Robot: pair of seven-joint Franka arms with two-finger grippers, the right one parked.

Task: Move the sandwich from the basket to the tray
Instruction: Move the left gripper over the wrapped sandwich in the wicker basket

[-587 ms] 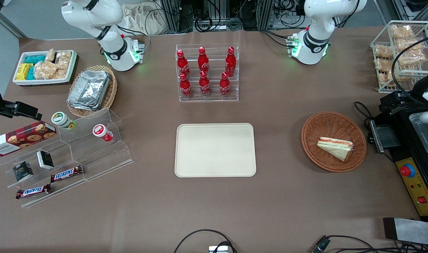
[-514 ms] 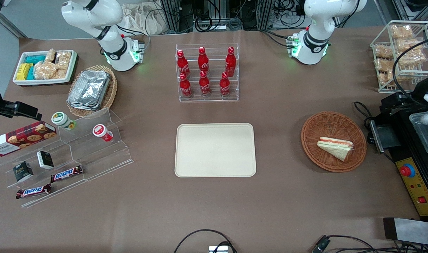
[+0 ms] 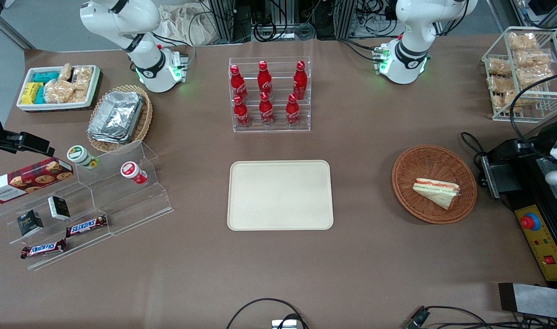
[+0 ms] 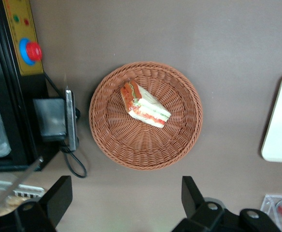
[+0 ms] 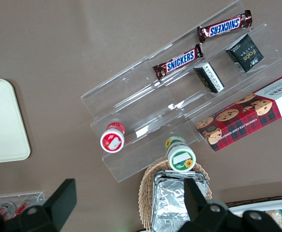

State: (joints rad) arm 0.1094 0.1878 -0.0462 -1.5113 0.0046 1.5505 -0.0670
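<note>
Front view: sandwich (image 3: 436,192) is sitting in the round basket (image 3: 434,157), toward the working arm's end of the bench (image 3: 278,265). Tray (image 3: 280,195) is lying flat mid-bench, well apart from the basket, with nothing on it. The end effector isn't showing clearly in this view. Bottle rack (image 3: 269,93) is standing farther from the camera than the tray; the script on the red bottles is too small to read. Toward the parked arm's end, two "SNICKERS" bars (image 3: 86,225) are lying on the clear stepped stand, near a cookie box (image 3: 27,179) whose label I can't make out here.

Left wrist view: end effector (image 4: 124,199) is hanging above the bench, fingers (image 4: 59,195) spread wide, gripping nothing, touching nothing. Sandwich and basket are sitting below it, filling edge showing.

Right wrist view: "SNICKERS" is reading clearly on both bars; the cookie box is showing cookies on red tartan, no readable name.
</note>
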